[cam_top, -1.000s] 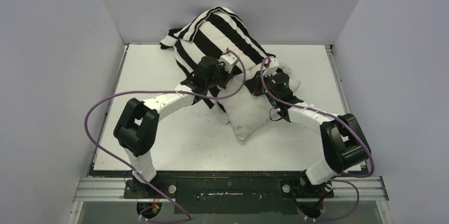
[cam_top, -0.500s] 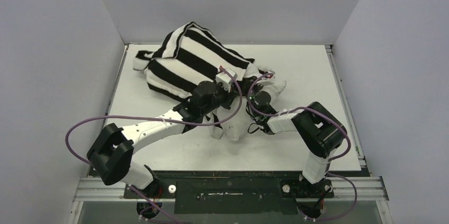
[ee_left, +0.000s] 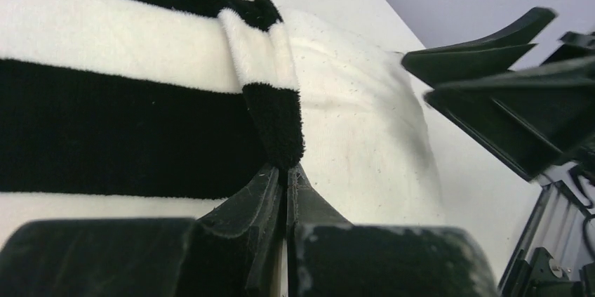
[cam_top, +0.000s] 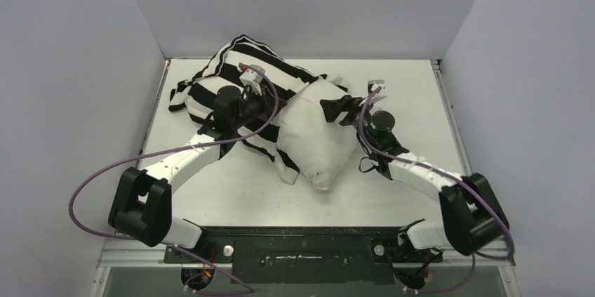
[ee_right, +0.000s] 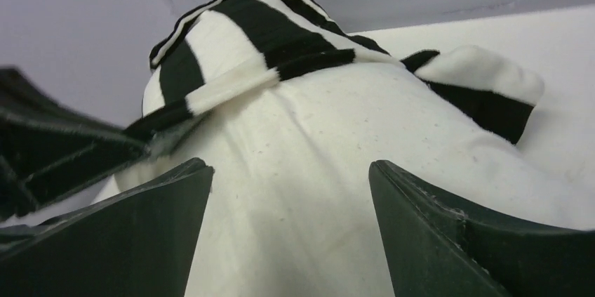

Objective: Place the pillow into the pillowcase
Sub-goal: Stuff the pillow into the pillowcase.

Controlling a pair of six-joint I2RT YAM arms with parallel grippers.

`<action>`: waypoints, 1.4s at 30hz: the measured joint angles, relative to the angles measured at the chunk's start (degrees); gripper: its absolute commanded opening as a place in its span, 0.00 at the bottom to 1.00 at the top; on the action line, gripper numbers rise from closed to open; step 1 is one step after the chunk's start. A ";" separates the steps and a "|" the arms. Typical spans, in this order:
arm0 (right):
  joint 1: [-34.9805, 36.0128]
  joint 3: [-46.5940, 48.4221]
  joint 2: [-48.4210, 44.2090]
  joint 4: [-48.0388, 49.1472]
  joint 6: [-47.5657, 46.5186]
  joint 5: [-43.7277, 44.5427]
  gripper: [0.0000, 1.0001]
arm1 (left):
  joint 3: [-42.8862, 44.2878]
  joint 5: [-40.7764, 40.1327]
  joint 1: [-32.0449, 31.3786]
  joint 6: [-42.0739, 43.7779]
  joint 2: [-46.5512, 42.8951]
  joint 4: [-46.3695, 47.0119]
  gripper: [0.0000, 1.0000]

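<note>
The off-white pillow (cam_top: 316,144) lies in the middle of the table, its far end under the striped pillowcase (cam_top: 223,67). My left gripper (cam_top: 270,109) is at the pillow's left side, shut on the pillowcase's black-and-white hem (ee_left: 275,111); its fingertips (ee_left: 286,170) pinch the hem right against the pillow (ee_left: 365,121). My right gripper (cam_top: 335,110) hovers at the pillow's right side, open with nothing between its fingers. In the right wrist view it (ee_right: 289,170) straddles the bare pillow (ee_right: 316,142), with the pillowcase (ee_right: 238,23) bunched over the far end.
The white tabletop (cam_top: 210,192) is boxed in by grey walls (cam_top: 70,65) on the left, back and right. Purple cables (cam_top: 91,177) loop off both arms. The right gripper's fingers (ee_left: 491,72) show at the right edge of the left wrist view.
The right gripper has opened and risen at the pillow's right side. The left gripper has pulled the pillowcase left and back, baring more of the pillow, which now lies flatter.
</note>
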 measured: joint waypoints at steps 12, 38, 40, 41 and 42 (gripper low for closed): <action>15.89 11.21 -9.88 -35.08 -43.65 -7.63 1.00 | 0.52 6.12 1.84 -4.09 -0.46 0.20 0.00; 18.03 16.24 32.15 16.24 -16.94 6.88 0.00 | -0.63 -12.37 -4.33 -16.44 -8.39 -14.53 0.00; 18.08 16.76 35.65 22.45 -12.48 7.61 0.00 | -3.10 -15.13 -4.63 -17.11 -10.64 -14.58 0.00; 18.10 17.27 37.48 25.20 -10.34 7.91 0.00 | -4.04 -16.31 -4.79 -17.46 -11.65 -14.67 0.00; 18.12 17.88 39.28 27.71 -8.15 8.26 0.00 | -4.70 -17.46 -5.11 -17.70 -12.46 -14.67 0.00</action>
